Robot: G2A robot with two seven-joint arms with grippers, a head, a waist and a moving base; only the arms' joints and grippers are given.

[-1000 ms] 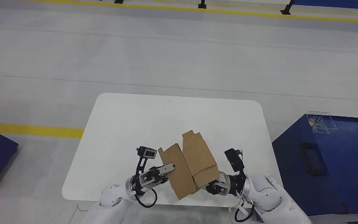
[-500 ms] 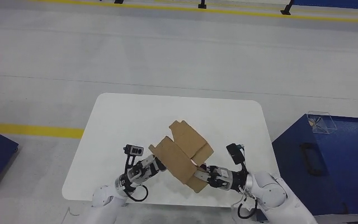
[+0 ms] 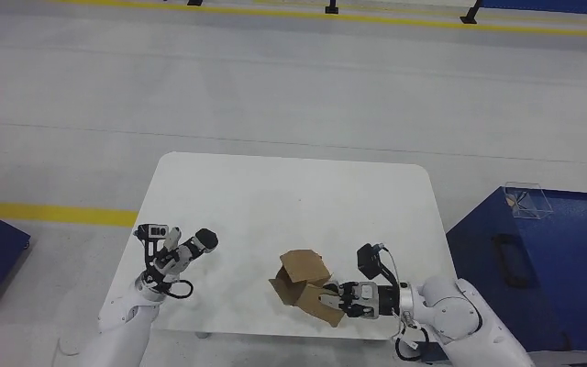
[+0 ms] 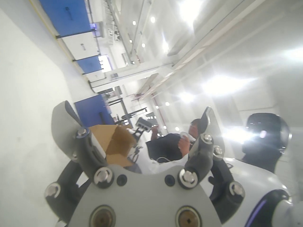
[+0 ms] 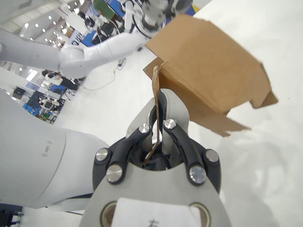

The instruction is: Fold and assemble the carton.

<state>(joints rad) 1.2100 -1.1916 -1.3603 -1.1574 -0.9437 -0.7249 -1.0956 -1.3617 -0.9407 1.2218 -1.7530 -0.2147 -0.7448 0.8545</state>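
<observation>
Clamping one carton [image 3: 303, 272] by its flap: right claw [image 5: 158, 99] | left claw [image 4: 136, 109] spread apart (well off) | claws: 2

"NFC" legible on white arm, white label [image 5: 153, 213] on right gripper [image 5: 158, 100] cut off

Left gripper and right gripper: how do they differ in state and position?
The left gripper is open and empty; the right gripper is shut on a carton flap. The left gripper is apart from the carton; the right touches it. Both are over the table.
</observation>
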